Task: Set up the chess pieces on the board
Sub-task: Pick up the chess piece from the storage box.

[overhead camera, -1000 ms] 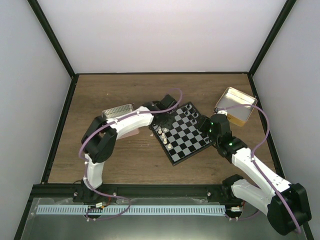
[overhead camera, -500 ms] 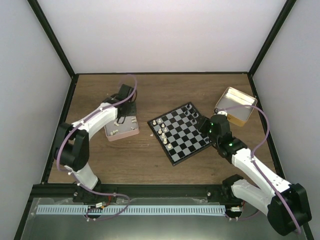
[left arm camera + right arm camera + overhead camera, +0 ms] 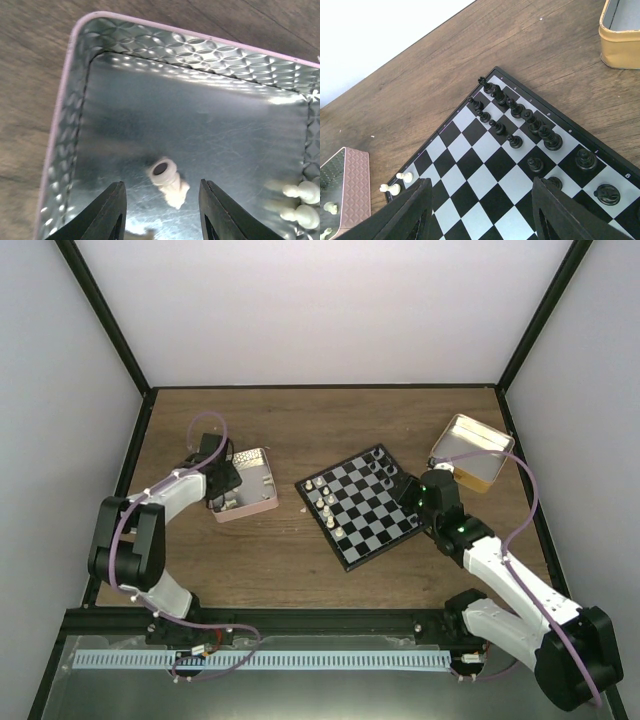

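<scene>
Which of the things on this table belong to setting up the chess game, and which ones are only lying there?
For the job: small black-and-grey chequered chessboard; tiny black chessmen standing on it; tiny cream-white chessmen.
Only lying there: pink-sided metal tin, merely holding some cream-white chessmen; yellow metal tin beside the board.

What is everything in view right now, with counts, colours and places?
board: one, black and light-grey, mid-table, set at an angle
black pieces: over ten, on the board's side nearer the yellow tin
white pieces on the board: several, cream, along the opposite side
white pieces in the tin: at least three, cream, all lying down
pink tin: one, left of the board
yellow tin: one, beyond the board's right
table: one, brown wood
left gripper: open, over the pink tin
right gripper: open, above the board
</scene>
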Robot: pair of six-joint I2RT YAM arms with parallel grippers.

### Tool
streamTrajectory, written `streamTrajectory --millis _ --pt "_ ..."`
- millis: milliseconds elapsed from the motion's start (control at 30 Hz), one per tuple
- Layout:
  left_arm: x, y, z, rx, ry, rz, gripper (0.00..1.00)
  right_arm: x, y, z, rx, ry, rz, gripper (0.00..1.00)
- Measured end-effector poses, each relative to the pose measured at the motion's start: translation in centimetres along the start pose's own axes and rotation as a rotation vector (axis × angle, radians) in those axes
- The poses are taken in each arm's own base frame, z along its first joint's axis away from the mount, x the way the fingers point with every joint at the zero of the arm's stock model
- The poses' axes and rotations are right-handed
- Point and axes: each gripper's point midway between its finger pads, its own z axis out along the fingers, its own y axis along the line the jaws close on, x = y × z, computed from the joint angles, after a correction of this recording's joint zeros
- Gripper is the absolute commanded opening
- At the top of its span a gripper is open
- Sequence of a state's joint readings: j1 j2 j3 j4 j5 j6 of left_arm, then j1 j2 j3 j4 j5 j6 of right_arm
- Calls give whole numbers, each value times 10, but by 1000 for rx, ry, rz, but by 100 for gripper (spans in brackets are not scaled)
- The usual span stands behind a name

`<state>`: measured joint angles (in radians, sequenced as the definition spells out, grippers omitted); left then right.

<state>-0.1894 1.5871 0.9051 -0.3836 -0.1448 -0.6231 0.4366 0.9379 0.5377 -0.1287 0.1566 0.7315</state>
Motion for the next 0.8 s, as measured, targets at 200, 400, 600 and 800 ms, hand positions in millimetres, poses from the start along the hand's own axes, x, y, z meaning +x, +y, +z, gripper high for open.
streamTrajectory --millis 200,400,600,800 --pt "-1 -9 13 49 11 -37 41 0 0 0 0 0 0 56" --pt "-2 -8 24 48 14 -66 34 1 -1 1 3 3 -1 56" --pt "4 -4 33 32 34 -74 27 3 -2 3 10 11 -3 56" --pt "5 -5 35 32 34 -73 17 4 -2 4 12 13 -4 56"
